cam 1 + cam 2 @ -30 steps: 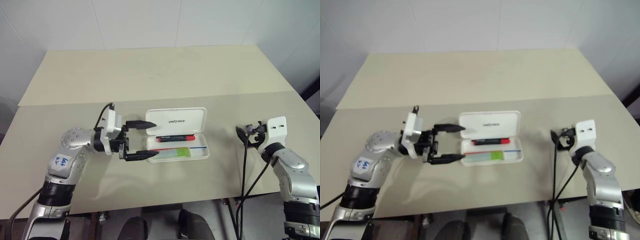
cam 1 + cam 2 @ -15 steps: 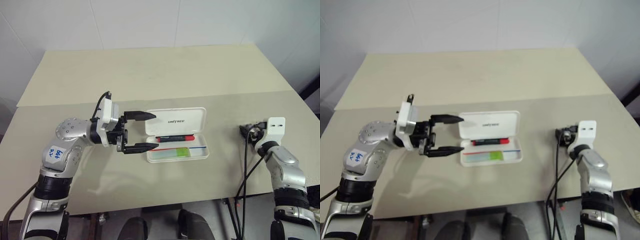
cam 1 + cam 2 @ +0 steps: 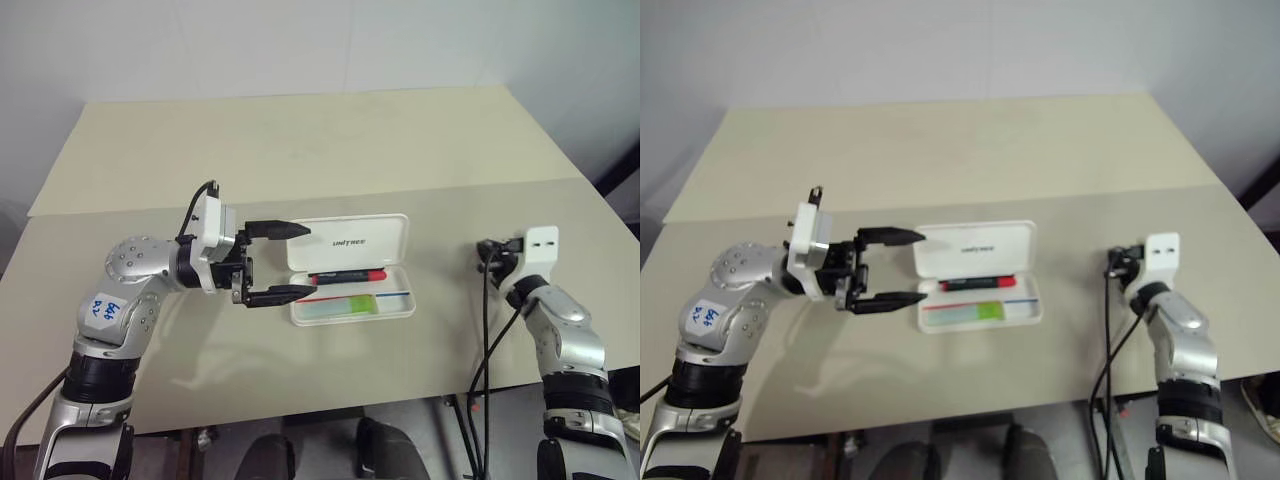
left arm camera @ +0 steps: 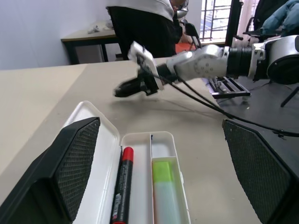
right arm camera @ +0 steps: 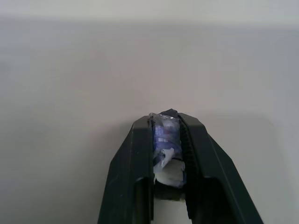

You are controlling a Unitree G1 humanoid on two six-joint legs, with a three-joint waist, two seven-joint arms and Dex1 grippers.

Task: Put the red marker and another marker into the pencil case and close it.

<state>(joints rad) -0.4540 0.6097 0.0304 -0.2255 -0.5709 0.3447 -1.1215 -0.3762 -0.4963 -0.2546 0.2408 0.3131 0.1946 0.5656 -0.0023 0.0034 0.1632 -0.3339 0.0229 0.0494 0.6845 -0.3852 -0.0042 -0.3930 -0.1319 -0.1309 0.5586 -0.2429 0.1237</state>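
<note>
The white pencil case [image 3: 382, 231] lies open mid-table, its lid tipped back. In its tray rest the red marker [image 3: 350, 275] and, nearer me, the pale green highlighter [image 3: 345, 304]; both also appear in the left wrist view, red marker [image 4: 122, 182] beside highlighter [image 4: 163, 191]. My left gripper [image 3: 311, 261] hovers level at the case's left end, open wide, one fingertip by the lid and one by the tray, holding nothing. My right gripper [image 3: 484, 250] is off to the right of the case, apart from it, shut [image 5: 166, 115].
A seam [image 3: 500, 186] joins this table to a second one behind. A black cable [image 3: 487, 340] hangs from my right arm over the table's front edge. A person in dark clothes [image 4: 140, 23] and a desk show beyond the table in the left wrist view.
My right gripper has gone from open to shut and shifted slightly toward the case. The left gripper has moved slightly back, and the case's contents have stayed put.
</note>
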